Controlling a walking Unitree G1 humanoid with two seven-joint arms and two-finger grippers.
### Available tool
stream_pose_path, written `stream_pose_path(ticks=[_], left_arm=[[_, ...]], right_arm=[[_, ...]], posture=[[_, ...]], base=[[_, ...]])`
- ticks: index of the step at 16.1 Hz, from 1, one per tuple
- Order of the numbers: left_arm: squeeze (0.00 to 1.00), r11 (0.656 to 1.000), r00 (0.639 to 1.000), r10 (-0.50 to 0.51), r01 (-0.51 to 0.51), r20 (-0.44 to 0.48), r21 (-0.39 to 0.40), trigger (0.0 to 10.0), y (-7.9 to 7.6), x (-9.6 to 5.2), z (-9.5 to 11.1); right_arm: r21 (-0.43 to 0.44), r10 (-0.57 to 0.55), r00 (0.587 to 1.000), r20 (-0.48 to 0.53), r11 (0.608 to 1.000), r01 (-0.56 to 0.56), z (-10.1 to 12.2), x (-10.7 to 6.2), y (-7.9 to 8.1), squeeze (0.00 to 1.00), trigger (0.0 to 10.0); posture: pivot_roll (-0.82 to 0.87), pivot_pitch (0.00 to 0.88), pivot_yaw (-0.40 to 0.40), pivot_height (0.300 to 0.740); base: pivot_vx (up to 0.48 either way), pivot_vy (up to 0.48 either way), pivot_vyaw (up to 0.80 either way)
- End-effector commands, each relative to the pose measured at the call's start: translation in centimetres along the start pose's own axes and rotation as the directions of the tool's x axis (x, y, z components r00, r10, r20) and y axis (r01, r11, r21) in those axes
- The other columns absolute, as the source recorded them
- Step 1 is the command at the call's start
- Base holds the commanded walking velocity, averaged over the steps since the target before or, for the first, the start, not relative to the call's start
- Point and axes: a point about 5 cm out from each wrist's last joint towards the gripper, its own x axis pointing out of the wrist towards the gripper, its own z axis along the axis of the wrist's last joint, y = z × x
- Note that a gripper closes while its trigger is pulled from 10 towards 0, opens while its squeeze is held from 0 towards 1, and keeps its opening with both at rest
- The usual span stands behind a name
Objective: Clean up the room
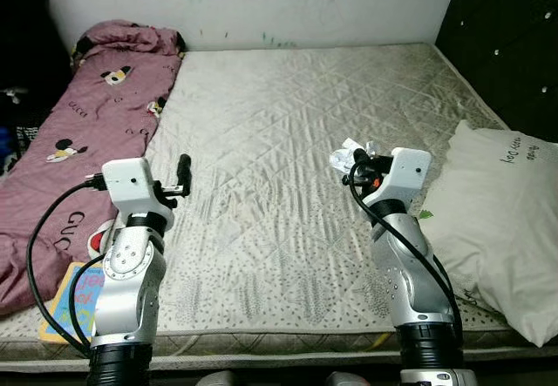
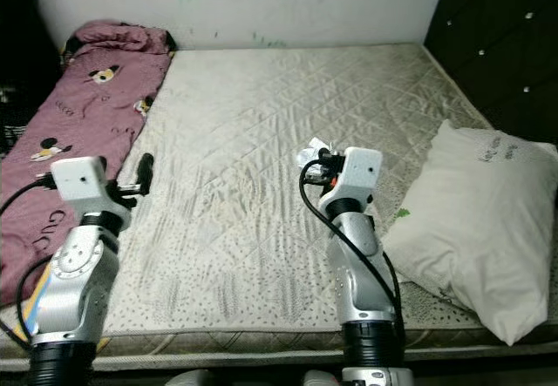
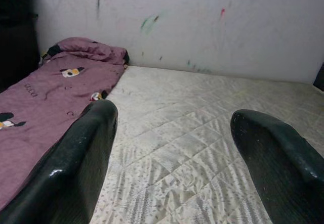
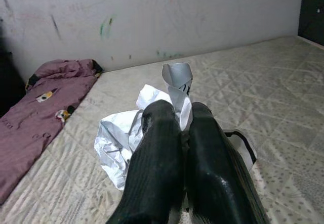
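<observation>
My right gripper (image 1: 356, 161) is shut on a crumpled white and silver wrapper (image 1: 349, 153), held well above the cream quilted mattress (image 1: 305, 116). In the right wrist view the two black fingers (image 4: 162, 148) press together with the wrapper (image 4: 124, 133) bunched around their tips. My left gripper (image 1: 183, 172) hovers over the left part of the mattress, near the purple blanket (image 1: 87, 116). Its fingers (image 3: 81, 153) stand wide apart with nothing between them.
A white pillow (image 1: 501, 220) lies at the mattress's right edge beside a dark padded headboard (image 1: 506, 37). The purple printed blanket runs along the left side to the scribbled white wall (image 1: 261, 3). A colourful book (image 1: 74, 303) sticks out at the front left corner.
</observation>
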Motion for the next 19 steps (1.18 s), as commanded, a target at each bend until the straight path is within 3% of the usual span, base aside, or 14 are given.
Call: stream_pose_path(ticks=[1,9,19], left_arm=[[0.00,1.000,1.000,0.003,-0.003,0.005,0.008,10.0,0.09,0.20,0.26],[0.00,1.000,1.000,-0.004,0.004,0.003,-0.007,10.0,-0.15,0.49,0.21],[0.00,0.999,1.000,-0.009,0.009,0.004,-0.032,10.0,-0.27,0.76,0.22]], right_arm=[[-0.003,0.025,0.999,0.032,1.000,-0.025,0.71,0.27,0.38,0.00,10.0],[-0.003,0.028,0.998,0.058,1.000,-0.028,1.21,0.66,0.46,0.00,10.0],[-0.023,0.014,0.997,0.077,1.000,-0.012,1.46,0.88,0.37,0.00,10.0]], posture=[[-0.11,0.000,0.050,0.740],[-0.12,0.000,0.048,0.740],[-0.12,0.000,0.049,0.740]], base=[[0.000,0.000,0.00],[0.000,0.000,0.00],[0.000,0.480,0.00]])
